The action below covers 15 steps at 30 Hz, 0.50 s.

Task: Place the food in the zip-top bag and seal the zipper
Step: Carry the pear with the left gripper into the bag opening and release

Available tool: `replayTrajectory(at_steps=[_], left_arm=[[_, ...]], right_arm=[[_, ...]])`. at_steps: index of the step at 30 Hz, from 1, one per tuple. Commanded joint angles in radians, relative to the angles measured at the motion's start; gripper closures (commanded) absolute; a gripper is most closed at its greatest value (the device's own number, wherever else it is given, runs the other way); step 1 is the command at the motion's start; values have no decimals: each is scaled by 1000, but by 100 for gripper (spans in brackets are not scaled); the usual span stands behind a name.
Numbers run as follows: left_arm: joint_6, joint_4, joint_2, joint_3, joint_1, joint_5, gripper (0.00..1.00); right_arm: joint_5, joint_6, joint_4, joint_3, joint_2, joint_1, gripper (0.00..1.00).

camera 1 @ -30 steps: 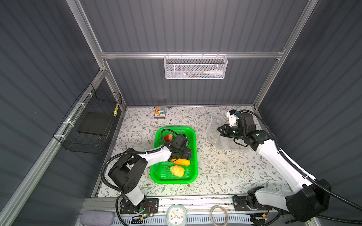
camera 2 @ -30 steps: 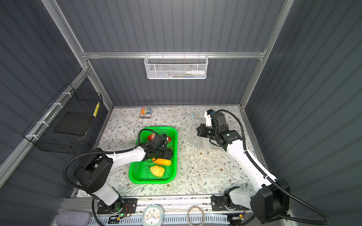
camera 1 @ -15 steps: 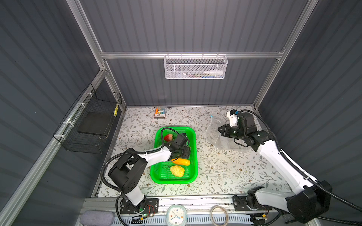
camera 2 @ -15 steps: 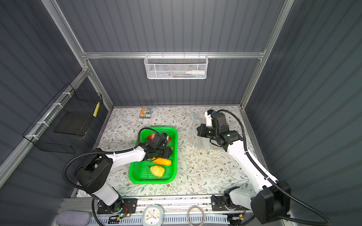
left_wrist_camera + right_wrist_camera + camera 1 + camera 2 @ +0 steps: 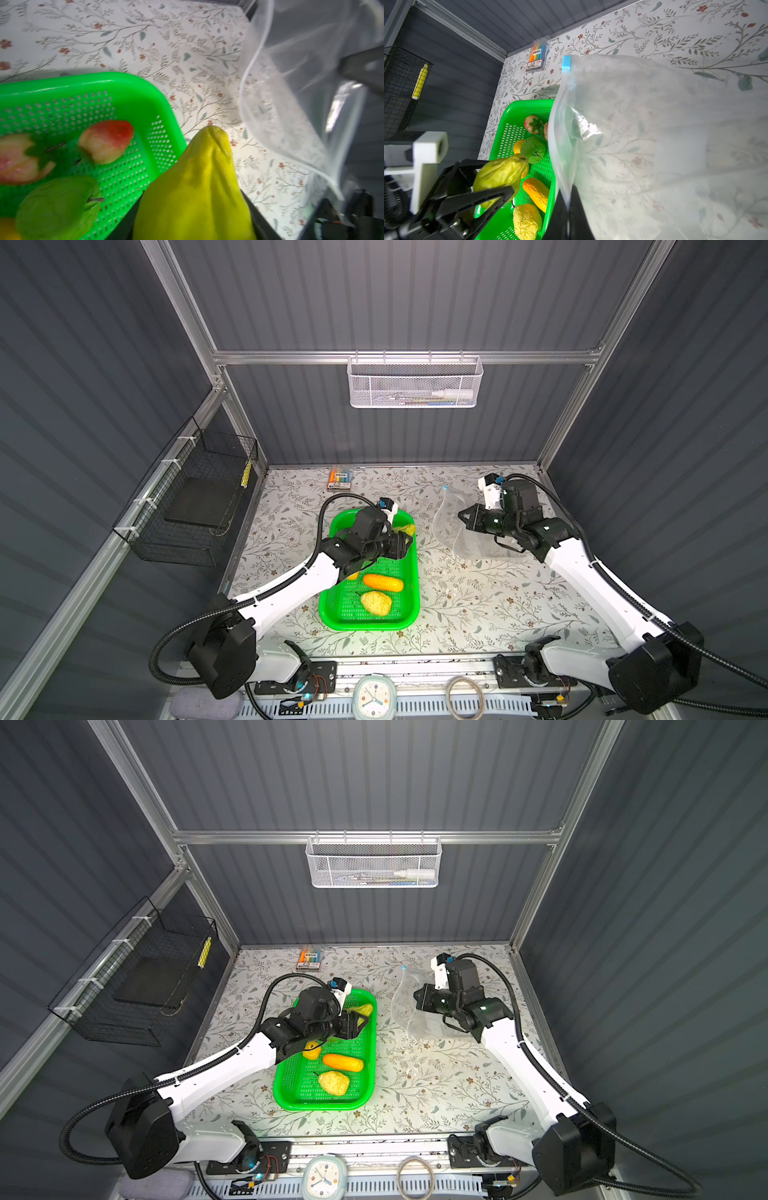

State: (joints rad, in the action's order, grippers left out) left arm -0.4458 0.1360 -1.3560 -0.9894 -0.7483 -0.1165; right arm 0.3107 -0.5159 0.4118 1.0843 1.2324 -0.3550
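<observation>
My left gripper [image 5: 195, 216] is shut on a yellow-green pear-shaped food piece [image 5: 197, 187], held above the far right corner of the green tray [image 5: 370, 624], a short way from the bag. The clear zip-top bag [image 5: 654, 145] lies right of the tray with its mouth held up and open. My right gripper [image 5: 568, 209] is shut on the bag's mouth edge. The zipper's light-blue slider [image 5: 566, 63] sits at the far end. In the tray lie an orange piece [image 5: 382, 583], a bumpy yellow one [image 5: 376, 602], two red ones [image 5: 108, 141] and a green one [image 5: 58, 205].
A pack of markers [image 5: 340, 479] lies at the back of the table. A white mesh basket [image 5: 415, 383] hangs on the back wall and a black wire basket [image 5: 199, 506] on the left wall. A clock [image 5: 374, 697] sits at the front edge.
My left gripper has closed on the yellow-green piece and lifted it from the tray toward the tray's far right corner. The right gripper and the bag have stayed put.
</observation>
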Motion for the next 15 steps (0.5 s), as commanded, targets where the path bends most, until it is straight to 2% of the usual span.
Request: replayTrajectory(at_steps=[1, 8, 10, 15], left_arm=[[-43, -90, -21, -50, -19, -143, 51], [-74, -182, -177, -150, -67, -199, 51], [-77, -191, -222, -176, -73, -200, 52], [-77, -180, -307, -228, -74, -153, 52]], right_arm=[[16, -10, -18, -10, 9, -9, 100], [15, -32, -63, -44, 6, -19, 100], [53, -39, -72, -52, 6, -22, 100], [57, -45, -79, -60, -6, -30, 100]])
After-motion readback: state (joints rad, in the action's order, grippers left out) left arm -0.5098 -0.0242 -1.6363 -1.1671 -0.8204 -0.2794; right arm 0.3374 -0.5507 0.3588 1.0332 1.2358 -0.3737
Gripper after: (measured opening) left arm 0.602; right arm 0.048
